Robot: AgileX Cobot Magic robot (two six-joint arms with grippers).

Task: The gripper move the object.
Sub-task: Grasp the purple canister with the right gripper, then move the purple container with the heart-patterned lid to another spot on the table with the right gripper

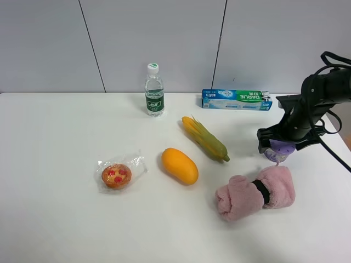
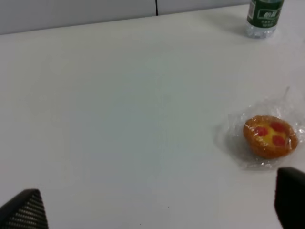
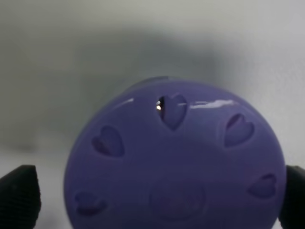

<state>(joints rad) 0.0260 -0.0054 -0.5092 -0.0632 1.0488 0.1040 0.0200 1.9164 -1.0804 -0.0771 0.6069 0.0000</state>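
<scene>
The jar (image 1: 278, 148), small and clear with a purple lid pierced by heart-shaped slots, sits between the fingers of my right gripper (image 1: 278, 143) at the right of the table, just behind the pink rolled towel (image 1: 255, 193). In the right wrist view the purple lid (image 3: 176, 162) fills the frame, with a black fingertip on each side of it; the gripper (image 3: 155, 195) is open around the jar. The jar rests on the table. My left gripper (image 2: 157, 205) is open and empty over bare table; it is out of the exterior high view.
A water bottle (image 1: 154, 90) and a toothpaste box (image 1: 236, 99) stand at the back. A corn cob (image 1: 205, 138), a mango (image 1: 179, 165) and a wrapped tart (image 1: 117, 175) lie mid-table. The tart (image 2: 269, 136) and the bottle (image 2: 263, 18) also show in the left wrist view.
</scene>
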